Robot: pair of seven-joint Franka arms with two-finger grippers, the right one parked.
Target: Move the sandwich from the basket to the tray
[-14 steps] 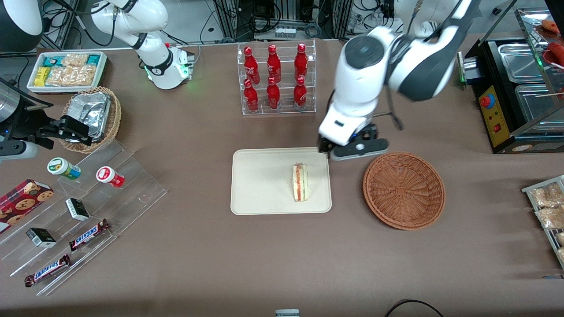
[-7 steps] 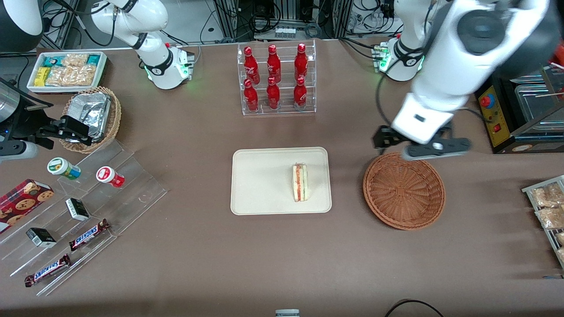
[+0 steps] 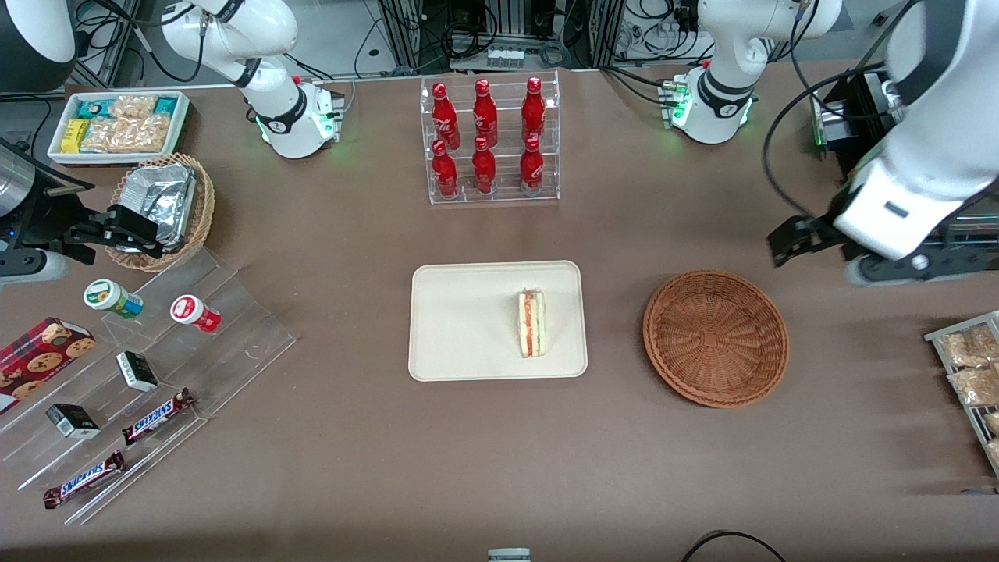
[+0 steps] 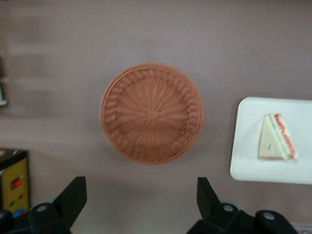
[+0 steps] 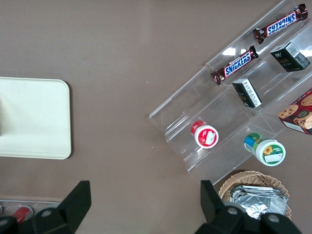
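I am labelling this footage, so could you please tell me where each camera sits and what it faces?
Front view: high, facing both arms; working arm's hand raised past round reddish-brown wicker basket.
Left wrist view: looks down; open black fingers show.
Right wrist view: looks down on clear acrylic stand.
Shared: cream rectangular tray; triangular white-bread sandwich.

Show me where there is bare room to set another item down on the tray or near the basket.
Most of the tray is bare; the sandwich stands near its basket-side edge. The basket holds nothing. Bare cloth lies between tray and basket. The open hand hangs high toward the working arm's end. The acrylic shelf is crowded.
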